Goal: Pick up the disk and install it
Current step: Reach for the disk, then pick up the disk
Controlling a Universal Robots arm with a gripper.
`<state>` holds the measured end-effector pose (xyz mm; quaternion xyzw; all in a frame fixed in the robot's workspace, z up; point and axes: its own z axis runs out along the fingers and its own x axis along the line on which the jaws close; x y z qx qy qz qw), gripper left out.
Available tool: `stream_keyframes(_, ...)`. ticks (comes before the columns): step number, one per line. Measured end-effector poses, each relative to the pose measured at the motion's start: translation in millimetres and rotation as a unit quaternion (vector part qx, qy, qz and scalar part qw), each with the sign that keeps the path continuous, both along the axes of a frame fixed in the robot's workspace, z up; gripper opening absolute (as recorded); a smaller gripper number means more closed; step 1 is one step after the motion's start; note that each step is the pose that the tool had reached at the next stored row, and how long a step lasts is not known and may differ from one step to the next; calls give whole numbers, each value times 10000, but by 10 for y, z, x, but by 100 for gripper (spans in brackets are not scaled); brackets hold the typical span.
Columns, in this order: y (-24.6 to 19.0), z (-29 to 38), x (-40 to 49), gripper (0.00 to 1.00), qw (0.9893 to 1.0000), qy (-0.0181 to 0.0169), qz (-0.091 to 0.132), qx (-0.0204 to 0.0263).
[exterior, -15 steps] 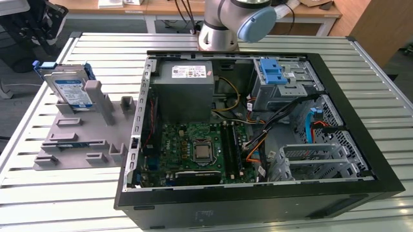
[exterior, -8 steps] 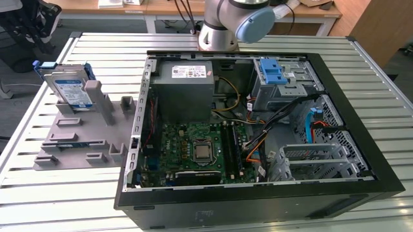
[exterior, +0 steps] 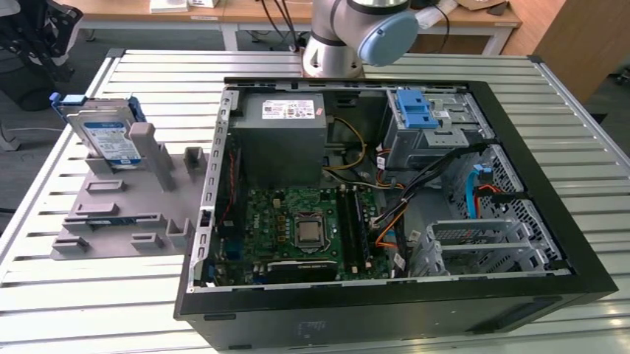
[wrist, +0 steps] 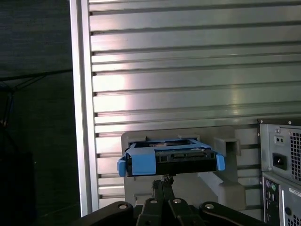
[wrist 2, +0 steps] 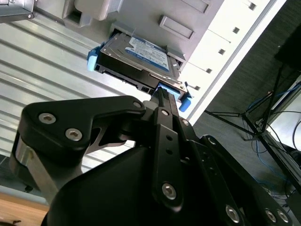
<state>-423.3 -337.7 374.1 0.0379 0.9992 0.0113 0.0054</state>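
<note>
The disk (exterior: pixel 111 136) stands on edge in the grey holder (exterior: pixel 118 217) on the slatted table (exterior: pixel 79 299), to the exterior view's left of the open computer case (exterior: pixel 394 313). In the first wrist view the gripper (wrist: pixel 162 182) is closed on nothing, fingers together, apart from the disk.

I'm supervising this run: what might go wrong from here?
The disk stands on edge in the grey stand; an off-centre grip by the hand may tilt or jam it. Loose cables cross the open computer case and could snag the disk going in.
</note>
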Motion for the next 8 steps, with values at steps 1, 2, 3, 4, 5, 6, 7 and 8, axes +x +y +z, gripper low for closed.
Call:
stream_keyframes(1,0,0,0,11,10000,0,0,0)
stream_keyframes(2,0,0,-1,11,10000,0,0,0)
stream_keyframes(3,0,0,-2,11,10000,0,0,0)
stream_keyframes(4,0,0,-2,11,10000,0,0,0)
stream_keyframes(5,0,0,-2,11,10000,0,0,0)
stream_keyframes(6,0,0,-2,11,10000,0,0,0)
stream_keyframes(7,0,0,-2,11,10000,0,0,0)
stream_keyframes(8,0,0,-2,11,10000,0,0,0)
